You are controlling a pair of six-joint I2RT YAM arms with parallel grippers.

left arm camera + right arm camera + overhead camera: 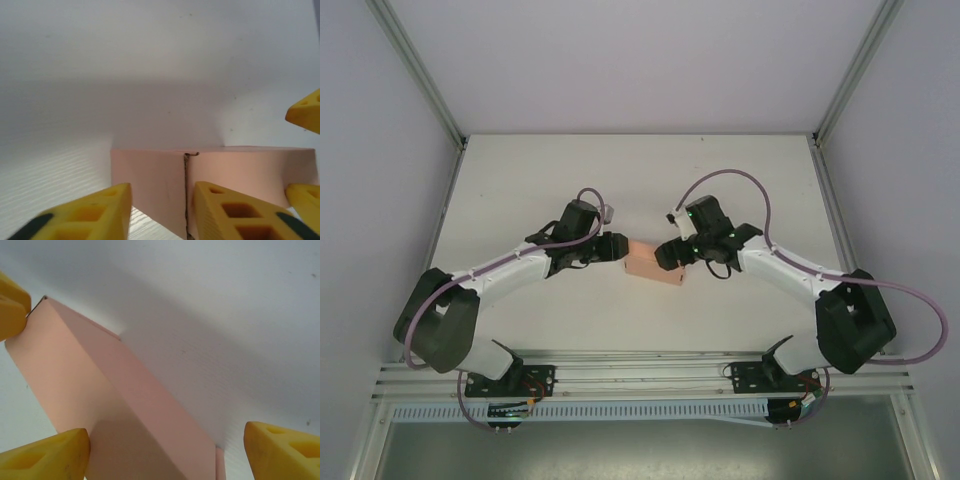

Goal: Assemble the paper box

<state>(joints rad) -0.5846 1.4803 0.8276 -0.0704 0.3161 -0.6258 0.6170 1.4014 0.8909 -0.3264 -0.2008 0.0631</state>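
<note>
The paper box [653, 263] is a small salmon-pink rectangular box lying on the white table between my two grippers. My left gripper [619, 248] is at its left end. In the left wrist view that gripper [162, 202] is open, with the box's corner seam [186, 190] just ahead of the gap. The right gripper [670, 252] is at the box's right end. In the right wrist view it [167, 442] is wide open and straddles the box [105, 405], its left finger [47, 457] touching the box's side.
The white table [640, 180] is bounded by white walls at the back and sides. A metal rail [640, 375] with the arm bases runs along the near edge. The right arm's yellow fingertips [305, 112] show at the left wrist view's right edge.
</note>
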